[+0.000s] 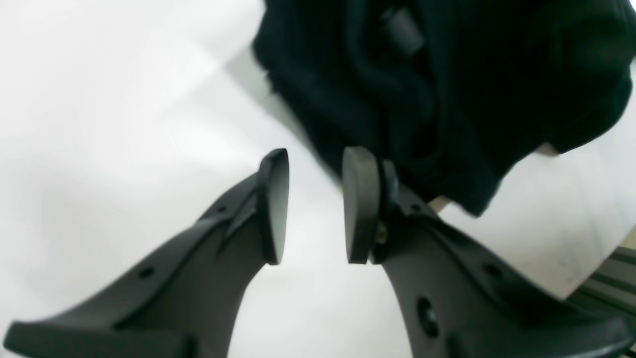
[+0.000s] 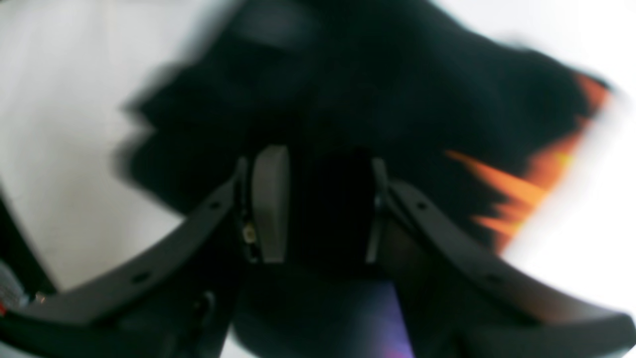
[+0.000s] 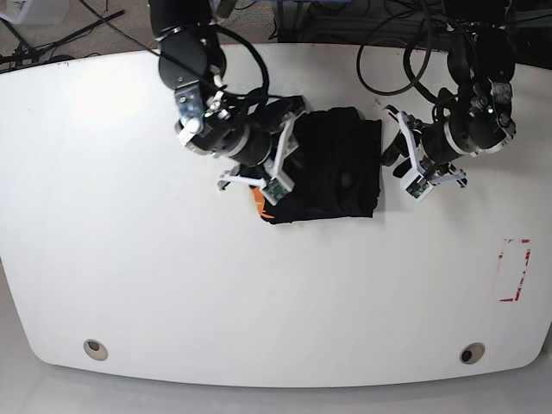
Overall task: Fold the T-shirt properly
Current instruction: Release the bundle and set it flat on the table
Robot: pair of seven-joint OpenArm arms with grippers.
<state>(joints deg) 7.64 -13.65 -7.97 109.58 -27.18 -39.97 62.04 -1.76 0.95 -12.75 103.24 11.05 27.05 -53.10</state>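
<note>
The black T-shirt (image 3: 338, 164) lies folded into a compact rectangle at the middle of the white table (image 3: 172, 285). My right gripper (image 3: 287, 148) is over its left edge. In the right wrist view the gripper (image 2: 323, 206) has its fingers well apart with black cloth (image 2: 348, 89) between them; the picture is blurred. A bluish-purple label (image 2: 385, 318) shows low between the fingers. My left gripper (image 3: 393, 152) is open and empty just beyond the shirt's right edge. In the left wrist view it (image 1: 315, 204) hovers over bare table, with the shirt (image 1: 447, 89) ahead and to the right.
An orange patch (image 3: 256, 197) peeks out at the shirt's left lower corner, also in the right wrist view (image 2: 526, 191). A red-outlined mark (image 3: 513, 269) lies near the table's right edge. Cables hang behind the table's far edge.
</note>
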